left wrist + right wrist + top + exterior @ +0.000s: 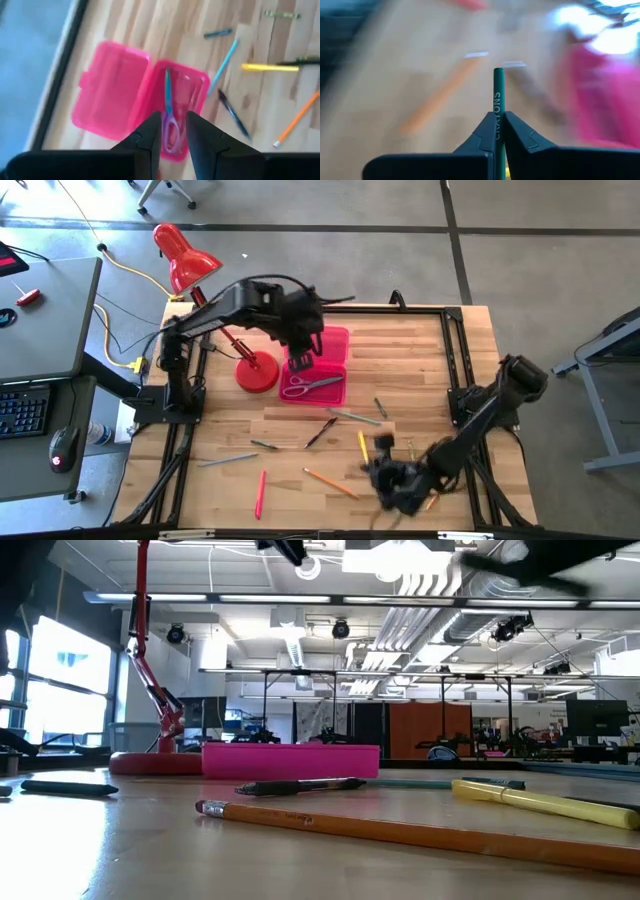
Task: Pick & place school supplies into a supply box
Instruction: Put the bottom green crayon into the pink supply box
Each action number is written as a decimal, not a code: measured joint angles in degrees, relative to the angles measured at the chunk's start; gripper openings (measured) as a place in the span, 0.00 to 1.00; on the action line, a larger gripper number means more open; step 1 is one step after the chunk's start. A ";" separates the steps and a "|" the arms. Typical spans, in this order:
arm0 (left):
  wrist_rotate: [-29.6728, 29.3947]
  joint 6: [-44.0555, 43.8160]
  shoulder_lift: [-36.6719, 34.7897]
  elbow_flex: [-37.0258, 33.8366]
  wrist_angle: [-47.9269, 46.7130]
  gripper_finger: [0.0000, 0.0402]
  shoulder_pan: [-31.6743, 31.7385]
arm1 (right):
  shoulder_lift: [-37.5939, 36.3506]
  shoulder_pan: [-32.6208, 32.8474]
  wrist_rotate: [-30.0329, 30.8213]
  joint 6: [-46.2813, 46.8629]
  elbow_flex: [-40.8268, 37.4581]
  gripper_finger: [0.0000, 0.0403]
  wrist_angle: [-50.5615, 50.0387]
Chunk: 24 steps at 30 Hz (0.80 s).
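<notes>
**Thin green crayon could slip on the way to the box**

The right gripper pinches a slim green crayon stick near its end, low over the near table edge, well apart from the open translucent hot-pink plastic case. It could swivel or drop in transit. The left gripper hangs over the case, jaws narrowly parted and empty, above the purple-handled scissors; the arms could crowd there.

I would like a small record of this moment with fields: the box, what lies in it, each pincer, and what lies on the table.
box: pink supply box, lid open
in box: purple-handled scissors
left pincer: above the box, open, empty
right pincer: near the table's front, shut on a green crayon
on table: orange pencil, yellow pen, dark pen
beside box: red lamp
</notes>
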 joint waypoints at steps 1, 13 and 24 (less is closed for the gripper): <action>-0.76 1.00 -1.87 -1.54 0.56 0.29 0.02 | -0.83 -1.63 3.92 -0.64 -0.07 0.01 -0.28; -6.59 1.11 -8.46 -2.02 -1.61 0.29 -0.02 | 0.97 -32.08 -15.33 -12.59 -0.02 0.03 9.99; 4.11 0.60 -14.40 -11.86 -1.60 0.20 -0.04 | 4.53 -42.36 -25.25 -13.62 -1.28 0.03 17.29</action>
